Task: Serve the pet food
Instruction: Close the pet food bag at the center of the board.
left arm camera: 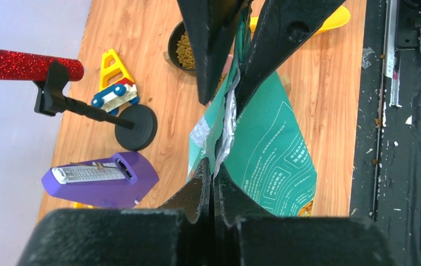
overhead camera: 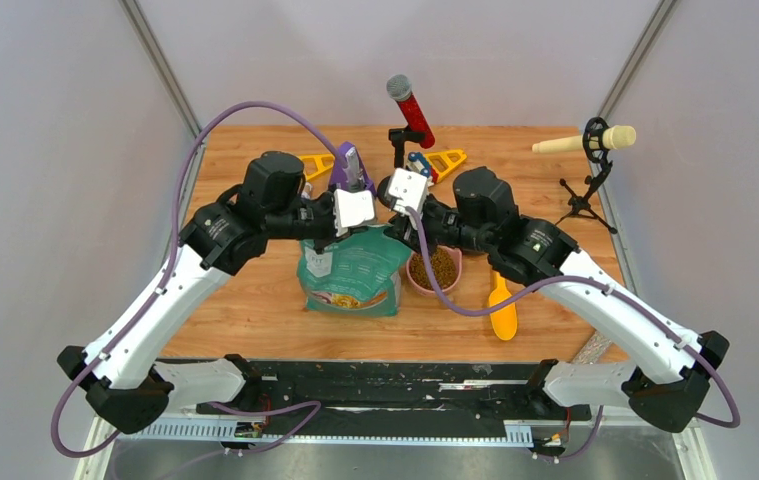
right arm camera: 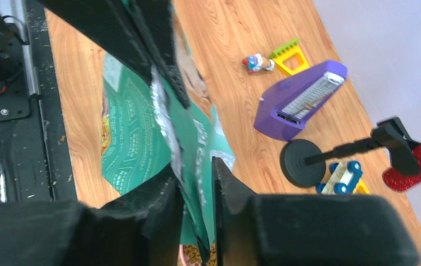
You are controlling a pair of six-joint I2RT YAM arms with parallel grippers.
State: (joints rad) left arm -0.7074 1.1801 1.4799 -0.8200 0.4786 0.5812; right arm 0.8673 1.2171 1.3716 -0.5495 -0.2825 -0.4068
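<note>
The teal-green bag (overhead camera: pixel 350 275) stands upright at the table's middle; it also shows in the left wrist view (left arm camera: pixel 274 149) and the right wrist view (right arm camera: pixel 130 138). My left gripper (overhead camera: pixel 365 230) is shut on the bag's top edge (left arm camera: pixel 213 166). My right gripper (overhead camera: pixel 395 222) straddles the same top edge from the other side (right arm camera: pixel 194 169), jaws a little apart, one finger (right arm camera: pixel 166 188) against the bag. Brown kibble (overhead camera: pixel 442 265) fills a pink bowl (overhead camera: pixel 417 280) just right of the bag; the kibble also shows in the left wrist view (left arm camera: pixel 184 51) and the right wrist view (right arm camera: pixel 205 256).
A yellow scoop (overhead camera: pixel 502 310) lies right of the bowl. Behind the bag are a purple device (overhead camera: pixel 347 168), a red microphone on a stand (overhead camera: pixel 410 110) and yellow toys (overhead camera: pixel 445 160). A beige microphone on a tripod (overhead camera: pixel 583 142) stands at the far right.
</note>
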